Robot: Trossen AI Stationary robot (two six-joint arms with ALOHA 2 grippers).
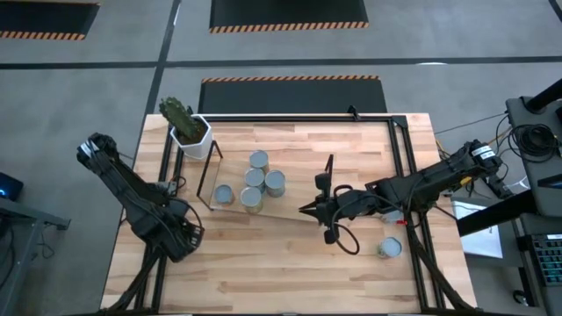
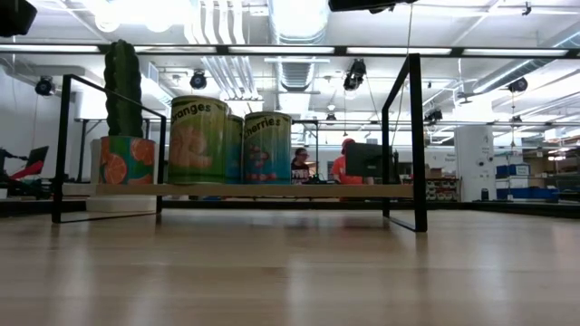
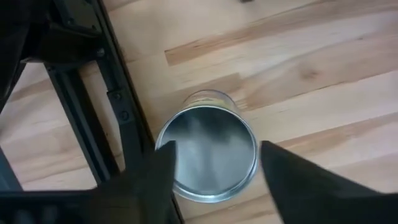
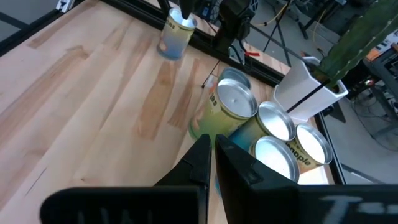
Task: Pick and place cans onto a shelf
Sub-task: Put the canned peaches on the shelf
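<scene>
Left claw (image 3: 214,171) straddles can (image 3: 208,152), fingers apart.

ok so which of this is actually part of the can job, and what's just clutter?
Job:
- shelf
- five shelved cans
- can on the table, left gripper over it, jaws open either side
- loose can by the right arm
- right gripper, jaws shut, near the shelf

Lying about:
- cactus pot
- people beyond the table

Bright overhead light – ceiling glare, blurred foreground tabletop (image 2: 290,281).
</scene>
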